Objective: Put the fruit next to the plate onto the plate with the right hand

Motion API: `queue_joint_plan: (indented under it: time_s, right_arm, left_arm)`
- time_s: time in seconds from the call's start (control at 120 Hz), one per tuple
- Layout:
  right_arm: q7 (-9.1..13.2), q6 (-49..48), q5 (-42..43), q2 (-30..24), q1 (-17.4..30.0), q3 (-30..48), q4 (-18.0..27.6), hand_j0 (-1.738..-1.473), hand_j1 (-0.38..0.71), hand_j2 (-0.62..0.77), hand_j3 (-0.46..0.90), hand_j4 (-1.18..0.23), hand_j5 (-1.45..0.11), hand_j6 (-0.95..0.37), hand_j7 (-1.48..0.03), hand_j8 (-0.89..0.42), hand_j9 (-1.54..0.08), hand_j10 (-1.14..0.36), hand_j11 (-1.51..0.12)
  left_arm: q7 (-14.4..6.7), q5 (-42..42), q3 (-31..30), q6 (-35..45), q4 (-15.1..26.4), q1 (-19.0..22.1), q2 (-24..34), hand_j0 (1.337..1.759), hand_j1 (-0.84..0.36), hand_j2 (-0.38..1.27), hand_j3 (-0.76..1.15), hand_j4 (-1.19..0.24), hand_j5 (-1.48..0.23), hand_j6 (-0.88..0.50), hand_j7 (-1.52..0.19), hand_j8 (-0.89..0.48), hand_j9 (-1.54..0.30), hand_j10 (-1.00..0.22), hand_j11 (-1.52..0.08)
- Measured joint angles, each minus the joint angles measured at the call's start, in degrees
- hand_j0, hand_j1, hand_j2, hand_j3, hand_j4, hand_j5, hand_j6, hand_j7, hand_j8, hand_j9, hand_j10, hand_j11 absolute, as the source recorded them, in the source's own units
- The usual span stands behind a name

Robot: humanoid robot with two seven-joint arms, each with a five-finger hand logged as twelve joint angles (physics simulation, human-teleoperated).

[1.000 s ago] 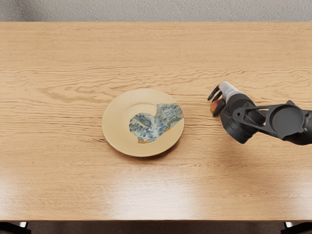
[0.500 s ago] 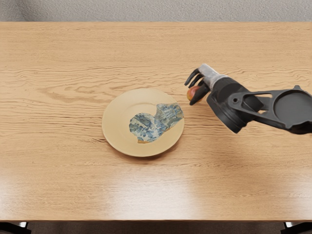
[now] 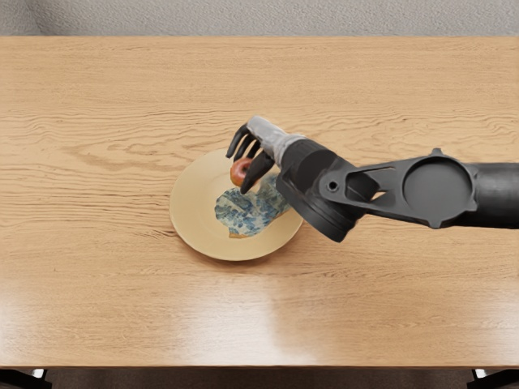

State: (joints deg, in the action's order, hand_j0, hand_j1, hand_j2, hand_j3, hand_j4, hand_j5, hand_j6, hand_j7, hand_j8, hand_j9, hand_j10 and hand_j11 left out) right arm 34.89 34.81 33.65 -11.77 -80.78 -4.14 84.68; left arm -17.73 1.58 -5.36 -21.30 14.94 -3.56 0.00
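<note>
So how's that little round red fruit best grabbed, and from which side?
Probably around its middle, from above. The small round red fruit looks round with no handle showing, so fingers closing on opposite sides suit it, as the right hand grips it now over the tan round plate.

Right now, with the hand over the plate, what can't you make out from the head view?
1. Fruit: in the head view the right hand covers all but a reddish patch, so its kind is unclear.
2. Whether the fruit touches the plate: the hand hides its underside.
3. The plate's right rim and part of its blue pattern: under the wrist.
4. Left arm: out of frame.
</note>
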Motion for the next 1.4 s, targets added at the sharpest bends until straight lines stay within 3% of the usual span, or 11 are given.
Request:
queue_joint_plan:
  time_s: [0.083,0.15,0.258,0.367,0.583,0.683,0.883,1.167,1.283,1.4]
  right_arm:
    - [-0.02,-0.05,0.04,1.20,0.73,-0.16,-0.16,-1.658,0.30,0.51,0.00,-0.73,-1.12,-0.57,-1.02,-0.42,-1.10,-0.61,-1.11]
    - [0.01,0.01,0.19,1.57,1.29,-0.14,-0.54,-1.658,0.28,0.48,0.00,-0.69,-1.05,-0.57,-0.96,-0.43,-1.04,-0.60,-1.04]
    - [0.07,0.13,0.53,1.92,2.66,0.17,-2.04,-1.658,0.05,0.28,0.00,-0.43,-0.64,-0.35,-0.59,-0.27,-0.64,-0.38,-0.64]
    - [0.10,0.17,0.64,1.80,3.70,0.32,-2.43,-1.658,-0.10,0.16,0.00,-0.26,-0.39,-0.22,-0.36,-0.17,-0.39,-0.23,-0.39]
    - [0.11,0.19,0.62,-2.37,6.01,5.54,0.86,-1.658,-0.25,0.05,0.00,-0.11,-0.16,-0.09,-0.15,-0.08,-0.16,-0.10,-0.16]
    - [-1.04,-0.08,0.62,-6.88,11.67,13.18,3.13,-1.658,-0.27,0.03,0.00,-0.08,-0.11,-0.07,-0.10,-0.06,-0.11,-0.07,-0.11]
    - [-7.85,-12.94,0.62,-14.25,24.06,28.56,5.07,-1.658,-0.30,0.01,0.00,-0.05,-0.06,-0.04,-0.06,-0.04,-0.06,-0.04,-0.06]
    - [-24.89,-44.75,-0.04,-21.68,40.65,46.35,2.79,-1.658,-0.31,0.00,0.00,-0.03,-0.04,-0.03,-0.04,-0.03,-0.04,-0.03,-0.04]
    - [-29.53,-57.62,-1.68,-21.85,46.15,54.32,-2.19,-1.658,-0.32,0.00,0.00,-0.03,-0.04,-0.03,-0.04,-0.03,-0.04,-0.03,-0.04]
    - [-35.23,-65.79,-7.77,-21.95,48.35,58.54,-12.82,-1.658,-0.32,0.00,0.00,-0.03,-0.03,-0.03,-0.03,-0.03,-0.03,-0.03,-0.03]
  left_arm:
    - [0.01,0.00,0.00,-0.02,0.00,-0.04,0.00,1.658,0.35,0.00,0.00,0.00,0.00,0.00,0.00,0.00,0.00,0.00,0.00]
    - [0.01,0.00,0.00,-0.02,0.01,0.03,0.00,1.658,0.35,0.00,0.00,0.00,0.00,0.00,0.00,0.00,0.00,0.00,0.00]
    - [0.00,0.00,0.00,-0.02,0.00,0.04,0.00,1.658,0.35,0.00,0.00,0.00,0.00,0.00,0.00,0.00,0.00,0.00,0.00]
    - [0.00,0.01,0.00,0.00,0.00,-0.04,0.00,1.658,0.35,0.00,0.00,0.00,0.00,0.00,0.00,0.00,0.00,0.00,0.00]
    - [0.00,0.00,0.00,0.00,0.00,-0.02,0.00,1.658,0.35,0.00,0.00,0.00,0.00,0.00,0.00,0.00,0.00,0.00,0.00]
    - [0.02,0.00,-0.01,-0.01,0.00,-0.03,0.00,1.658,0.35,0.00,0.00,0.00,0.00,0.00,0.00,0.00,0.00,0.00,0.00]
    - [0.00,0.00,0.00,-0.01,0.00,0.02,0.00,1.658,0.35,0.00,0.00,0.00,0.00,0.00,0.00,0.00,0.00,0.00,0.00]
    - [0.02,0.01,0.00,0.01,0.00,0.00,0.00,1.658,0.35,0.00,0.00,0.00,0.00,0.00,0.00,0.00,0.00,0.00,0.00]
    - [0.02,0.00,0.00,0.01,0.00,0.01,0.00,1.658,0.35,0.00,0.00,0.00,0.00,0.00,0.00,0.00,0.00,0.00,0.00]
    - [0.01,0.00,0.00,0.01,0.00,-0.01,0.00,1.658,0.35,0.00,0.00,0.00,0.00,0.00,0.00,0.00,0.00,0.00,0.00]
